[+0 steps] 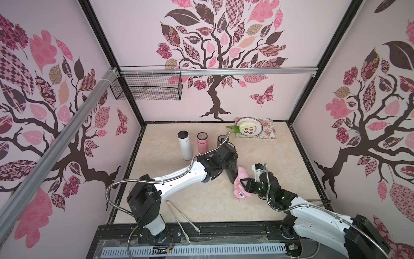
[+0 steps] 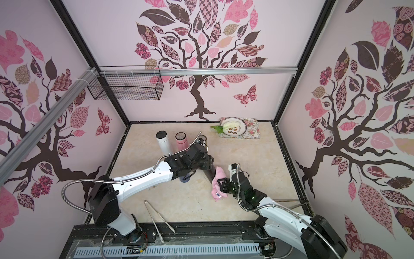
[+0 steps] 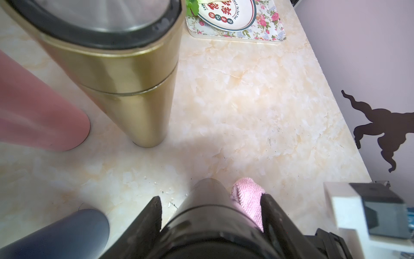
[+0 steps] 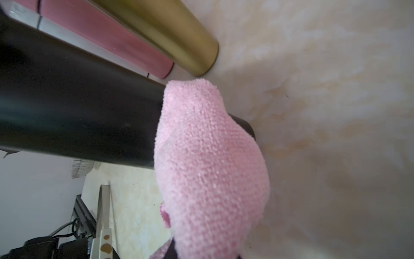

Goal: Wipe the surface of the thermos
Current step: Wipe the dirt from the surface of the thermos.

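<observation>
thermos [image 4: 78,112], glossy black, clamped in my left gripper [image 3: 211,200]; my right gripper [image 1: 243,182] pinches pink cloth [image 4: 208,168] against its side. beige marble tabletop [image 1: 268,157], pink tree-decal walls [image 1: 224,44].

white flask [image 1: 184,146], pink flask [image 1: 202,143] stood far left | plate [image 1: 257,124] set on floral tray [image 1: 270,131] far right | tongs [image 1: 171,205] laid near

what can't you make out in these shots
- Black thermos top: both top views, covered by the left gripper.
- Right gripper jaws: right wrist view, buried under the pink cloth.
- Gold thermos: top views, mostly behind the left gripper.
- Blue thermos: left wrist view, cut off by the edge.
</observation>
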### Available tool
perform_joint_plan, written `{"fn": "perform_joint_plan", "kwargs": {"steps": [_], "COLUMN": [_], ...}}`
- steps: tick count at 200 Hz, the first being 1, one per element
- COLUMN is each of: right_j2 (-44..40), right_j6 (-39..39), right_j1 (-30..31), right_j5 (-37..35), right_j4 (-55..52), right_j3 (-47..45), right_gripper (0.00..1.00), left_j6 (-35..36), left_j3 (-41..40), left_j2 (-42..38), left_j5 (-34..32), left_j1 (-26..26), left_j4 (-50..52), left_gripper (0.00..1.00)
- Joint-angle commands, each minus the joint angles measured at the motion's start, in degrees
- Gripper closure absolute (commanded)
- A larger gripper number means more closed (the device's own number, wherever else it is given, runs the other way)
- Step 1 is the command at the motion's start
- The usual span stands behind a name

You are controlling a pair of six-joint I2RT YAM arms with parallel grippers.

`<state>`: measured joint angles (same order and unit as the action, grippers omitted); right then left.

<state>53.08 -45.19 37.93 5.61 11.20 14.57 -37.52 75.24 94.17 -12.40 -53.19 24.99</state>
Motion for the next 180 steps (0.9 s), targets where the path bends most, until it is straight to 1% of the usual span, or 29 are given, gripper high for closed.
{"fn": "perform_joint_plan", "kwargs": {"steps": [1, 9, 36, 60, 75, 100, 147, 168, 180], "right_j2": [-2.48, -2.7, -1.65, 3.62, 6.78, 9.76, 9.69, 10.39, 10.96], "right_j6": [0.31, 0.89, 3.46, 3.63, 2.86, 1.6, 2.3, 2.78, 3.41], "right_j1": [0.82, 1.66, 5.91, 7.01, 6.98, 6.98, 6.93, 6.91, 6.95], "right_j5": [2.03, 3.07, 2.4, 3.38, 2.54, -3.44, -10.73, -12.65, -12.43], "right_j4": [3.02, 4.84, 7.7, 11.83, 14.8, 16.31, 13.87, 15.59, 16.56], "right_j3": [2.71, 3.9, 9.3, 12.4, 11.24, 6.49, 0.16, -1.62, -1.34], "right_gripper": [1.0, 1.0, 1.0, 1.0, 1.0, 1.0, 1.0, 1.0, 1.0], "left_j6": [-0.36, -0.39, -0.31, -0.45, -0.12, 0.38, -1.07, -1.6, -1.68], "left_j3": [3.12, 3.37, 3.74, 4.03, 3.71, 2.31, 1.66, 1.08, 0.55], "left_j2": [1.75, 1.97, 2.19, 1.83, 1.59, 0.97, 0.44, 0.1, -0.04], "left_j5": [0.69, 0.56, -0.23, -1.34, -1.31, -0.7, 0.83, 2.55, 3.58], "left_j1": [-0.42, -0.43, -0.42, -0.4, -0.4, -0.42, -0.42, -0.42, -0.42], "left_j4": [1.68, 1.98, 2.24, 2.78, 2.68, 0.88, -0.49, -1.12, -1.82], "left_gripper": [1.0, 1.0, 1.0, 1.0, 1.0, 1.0, 1.0, 1.0, 1.0]}}
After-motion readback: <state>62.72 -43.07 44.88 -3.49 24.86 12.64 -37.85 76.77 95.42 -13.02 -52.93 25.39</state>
